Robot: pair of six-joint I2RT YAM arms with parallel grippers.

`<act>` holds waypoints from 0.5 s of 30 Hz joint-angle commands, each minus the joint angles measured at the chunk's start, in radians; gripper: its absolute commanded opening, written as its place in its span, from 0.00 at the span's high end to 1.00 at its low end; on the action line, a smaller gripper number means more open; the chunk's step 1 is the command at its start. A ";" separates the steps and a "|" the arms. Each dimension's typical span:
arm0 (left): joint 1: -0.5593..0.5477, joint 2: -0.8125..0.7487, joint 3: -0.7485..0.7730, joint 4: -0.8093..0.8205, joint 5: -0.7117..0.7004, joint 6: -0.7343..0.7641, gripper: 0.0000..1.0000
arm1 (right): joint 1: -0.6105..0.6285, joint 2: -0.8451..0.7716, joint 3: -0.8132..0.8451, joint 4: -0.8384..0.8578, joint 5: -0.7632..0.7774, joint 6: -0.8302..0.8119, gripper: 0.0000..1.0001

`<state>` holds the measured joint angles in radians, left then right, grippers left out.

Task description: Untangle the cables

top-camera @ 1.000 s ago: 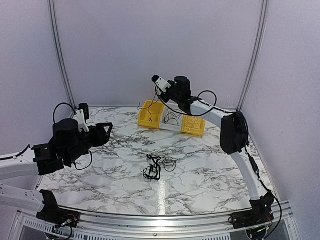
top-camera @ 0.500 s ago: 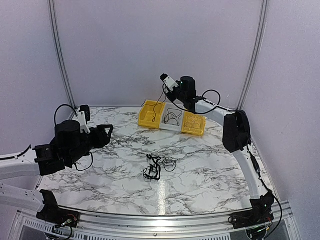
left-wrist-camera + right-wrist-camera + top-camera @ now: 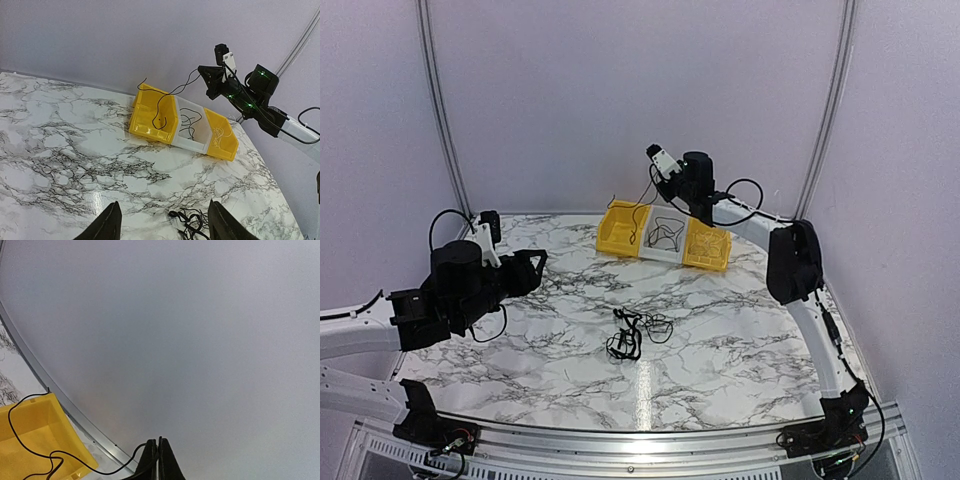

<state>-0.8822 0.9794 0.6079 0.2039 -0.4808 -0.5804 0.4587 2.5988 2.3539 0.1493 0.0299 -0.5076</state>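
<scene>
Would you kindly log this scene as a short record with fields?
right hand: raised high, shut on black cable
black cable: hangs down into the left yellow bin
left hand: open, holding nothing
cable tangle: on the table, untouched
white bin: another dark cable inside

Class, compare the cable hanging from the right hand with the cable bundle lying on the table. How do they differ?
The hanging cable is a single drawn-out strand; the bundle is several strands tangled together. The hanging cable is held up, pinched in the shut right hand, trailing to a yellow bin; the bundle lies on the table. Both are thin and black.
</scene>
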 commanded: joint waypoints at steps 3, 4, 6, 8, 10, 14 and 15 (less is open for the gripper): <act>0.005 0.004 -0.004 0.003 -0.015 -0.004 0.39 | -0.009 -0.096 0.008 0.040 0.076 0.021 1.00; 0.006 0.006 -0.005 0.004 -0.013 -0.005 0.39 | -0.011 -0.100 0.003 0.038 0.075 0.021 1.00; 0.006 0.011 -0.004 0.006 -0.010 -0.008 0.39 | -0.014 -0.110 -0.010 0.036 0.073 0.018 1.00; 0.006 0.013 -0.006 0.008 -0.006 -0.010 0.39 | -0.014 -0.124 -0.036 0.036 0.048 0.000 1.00; 0.006 0.013 -0.006 0.010 -0.003 -0.014 0.39 | -0.013 -0.132 -0.049 0.014 0.010 -0.011 1.00; 0.006 0.010 -0.010 0.011 -0.002 -0.016 0.39 | 0.011 -0.147 -0.119 0.001 -0.058 -0.082 1.00; 0.006 0.008 -0.011 0.011 -0.002 -0.016 0.39 | 0.020 -0.149 -0.136 -0.001 -0.063 -0.100 1.00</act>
<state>-0.8822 0.9878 0.6079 0.2047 -0.4805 -0.5915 0.4572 2.4882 2.2719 0.1604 0.0235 -0.5365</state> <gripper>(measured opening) 0.608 0.007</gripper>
